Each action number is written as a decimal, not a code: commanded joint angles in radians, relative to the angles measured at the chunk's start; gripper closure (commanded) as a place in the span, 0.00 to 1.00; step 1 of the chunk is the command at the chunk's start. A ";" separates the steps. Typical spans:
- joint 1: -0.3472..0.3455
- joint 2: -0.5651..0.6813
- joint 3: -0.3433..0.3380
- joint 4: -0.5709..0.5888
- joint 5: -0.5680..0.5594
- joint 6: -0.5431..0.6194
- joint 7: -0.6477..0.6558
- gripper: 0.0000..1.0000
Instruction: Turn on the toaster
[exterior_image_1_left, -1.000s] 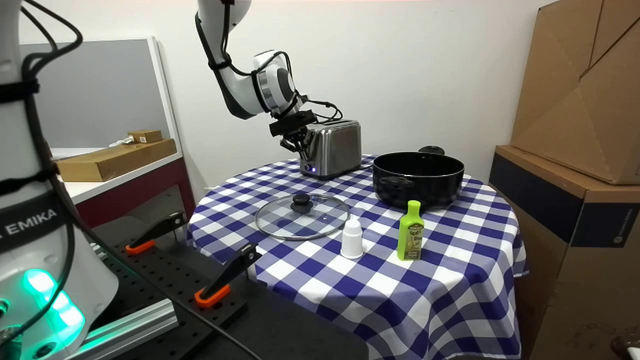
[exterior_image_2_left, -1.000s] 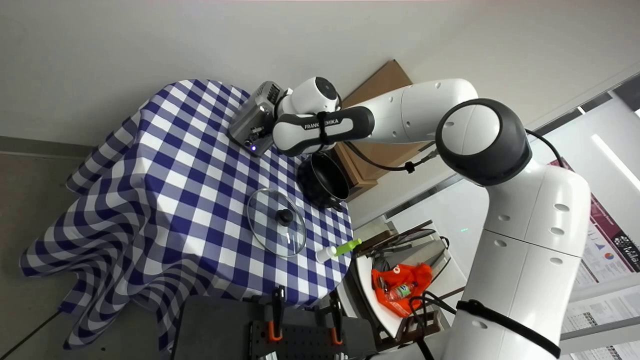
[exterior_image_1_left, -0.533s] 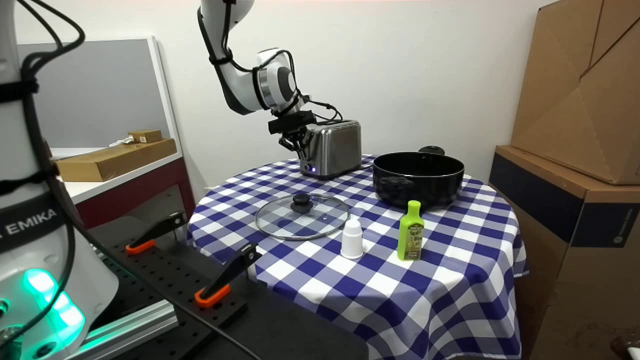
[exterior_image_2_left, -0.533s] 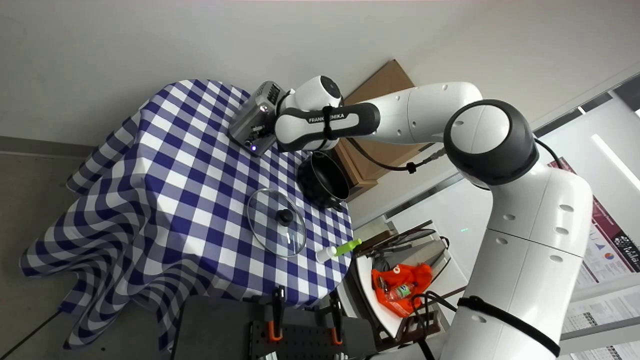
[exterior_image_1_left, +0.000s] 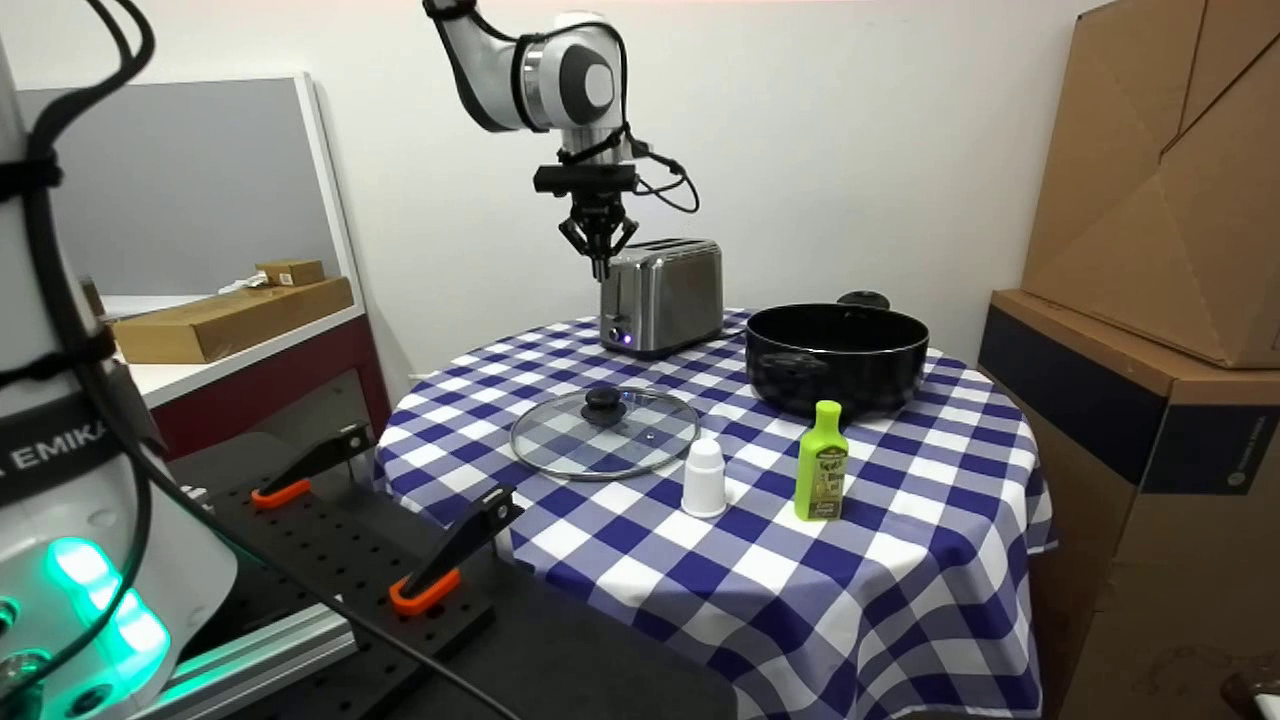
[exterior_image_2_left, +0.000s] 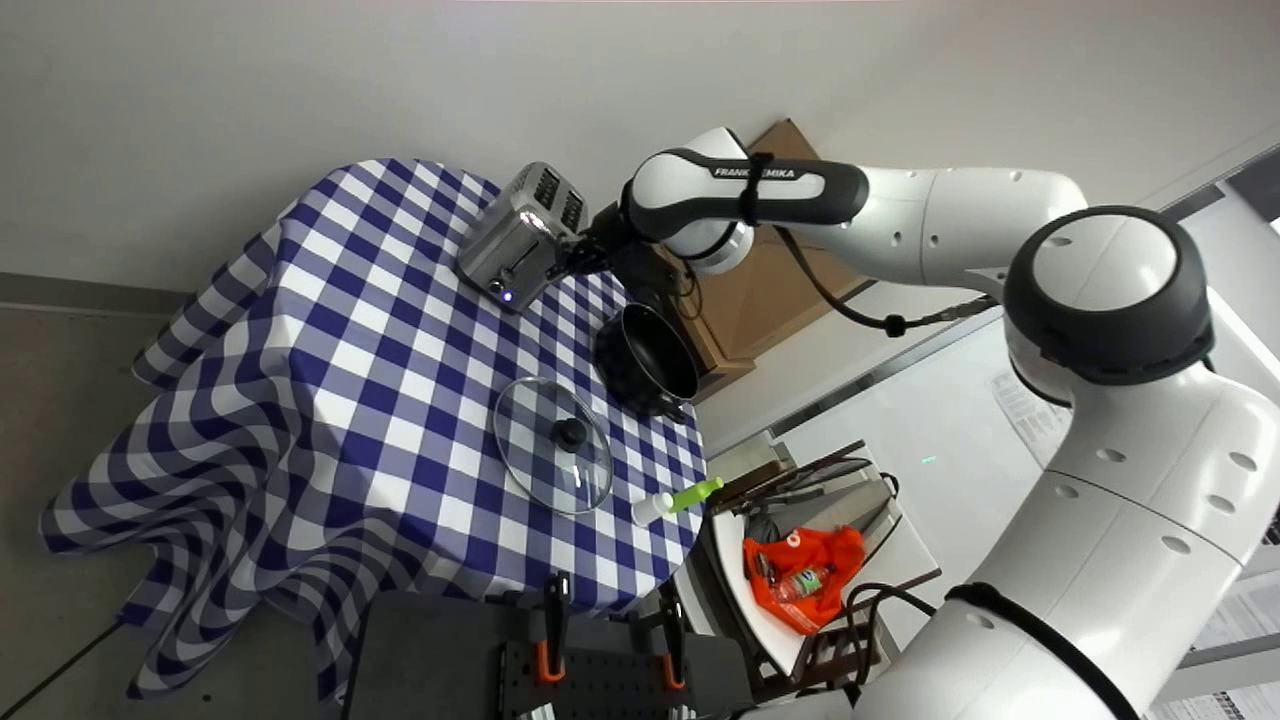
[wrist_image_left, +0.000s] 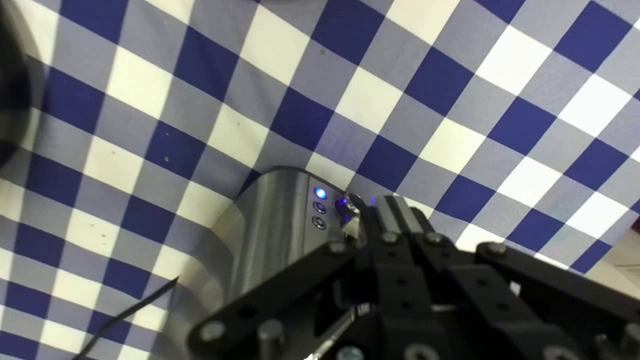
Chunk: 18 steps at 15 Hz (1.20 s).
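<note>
The brushed-silver toaster (exterior_image_1_left: 680, 295) stands at the back of the table in an exterior view; it also shows in an exterior view (exterior_image_2_left: 505, 240) and in the wrist view (wrist_image_left: 270, 225). A small blue-violet light (exterior_image_1_left: 627, 340) glows low on its front, and it shows lit in the wrist view (wrist_image_left: 320, 193). Beside it is a round knob (wrist_image_left: 354, 201). My gripper (exterior_image_1_left: 600, 268) points down just in front of the toaster's upper front face. Its fingers are together with nothing between them, as the wrist view shows (wrist_image_left: 392, 201). The gripper hides part of the toaster front in the wrist view.
A black pot (exterior_image_1_left: 838, 360) stands beside the toaster. A glass lid (exterior_image_1_left: 605, 440), a white bottle (exterior_image_1_left: 705, 480) and a green bottle (exterior_image_1_left: 822, 465) are nearer the front. A dark cord (wrist_image_left: 125, 315) runs from the toaster. Cardboard boxes (exterior_image_1_left: 1170, 200) stand beyond the table.
My gripper has risen from low on the toaster's front to near its top, and turned from tilted to pointing straight down. The toaster has not moved; its light was lit before too.
</note>
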 joint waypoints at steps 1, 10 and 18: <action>-0.013 -0.178 -0.037 -0.127 0.064 -0.069 0.062 1.00; -0.027 -0.470 -0.061 -0.414 0.273 -0.147 0.111 0.53; -0.022 -0.678 -0.118 -0.522 0.179 -0.311 0.165 0.00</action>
